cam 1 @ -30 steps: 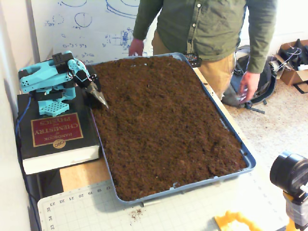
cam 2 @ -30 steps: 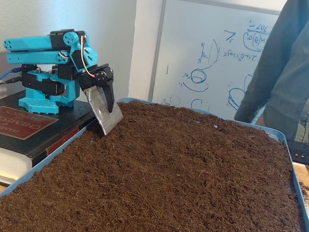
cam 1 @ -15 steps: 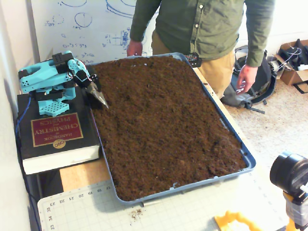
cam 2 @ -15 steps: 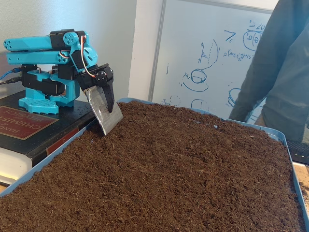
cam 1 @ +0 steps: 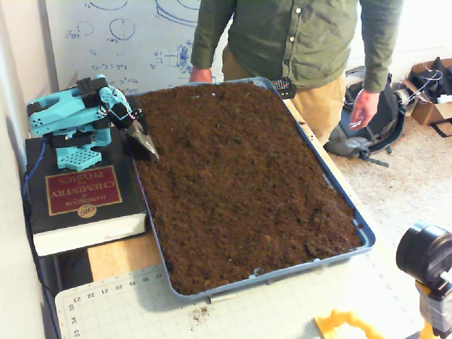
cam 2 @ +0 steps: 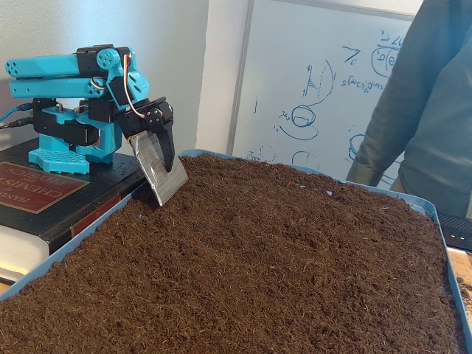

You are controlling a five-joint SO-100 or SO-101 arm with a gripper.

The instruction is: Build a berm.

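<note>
Loose dark brown soil (cam 1: pixel 240 176) (cam 2: pixel 258 258) fills a blue tray (cam 1: pixel 282 277) (cam 2: pixel 44 263) as a roughly flat bed. No berm is in view in either fixed view. The turquoise arm (cam 1: pixel 67 116) (cam 2: pixel 81 81) sits folded at the tray's left edge. My gripper (cam 1: pixel 150 150) (cam 2: pixel 168 184) points down with its black finger lying against a flat metal blade (cam 2: pixel 158 173). It is shut, holds nothing, and the blade's tip rests at the soil surface by the tray's left rim.
The arm's base stands on a thick black book (cam 1: pixel 81 198) (cam 2: pixel 44 192) left of the tray. A person in a green shirt (cam 1: pixel 304 42) (cam 2: pixel 435 125) stands at the far end, one hand (cam 1: pixel 201 73) at the rim. A camera (cam 1: pixel 427 258) and cutting mat (cam 1: pixel 141 307) lie nearer.
The person's hands have shifted a little at the tray's far end. The arm, the gripper and the soil have not moved.
</note>
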